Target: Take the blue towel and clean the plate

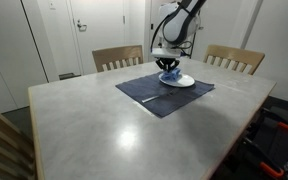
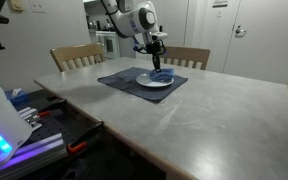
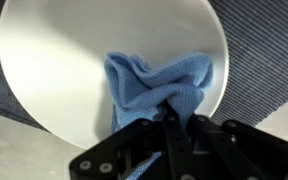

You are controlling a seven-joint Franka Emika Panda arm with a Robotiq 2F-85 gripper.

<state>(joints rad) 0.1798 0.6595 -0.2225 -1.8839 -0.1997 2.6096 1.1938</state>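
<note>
Blue towel [image 3: 154, 88] is pinched by the pincer [image 3: 174, 114] and bunched on the white plate [image 3: 64, 70], so light pressure and small circles are advised, with it kept inside the rim.

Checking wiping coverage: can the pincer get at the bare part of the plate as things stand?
Probably yes. The pincer is right over the plate, shut on the blue towel bunched there, and nothing else lies on the bare white surface.
</note>
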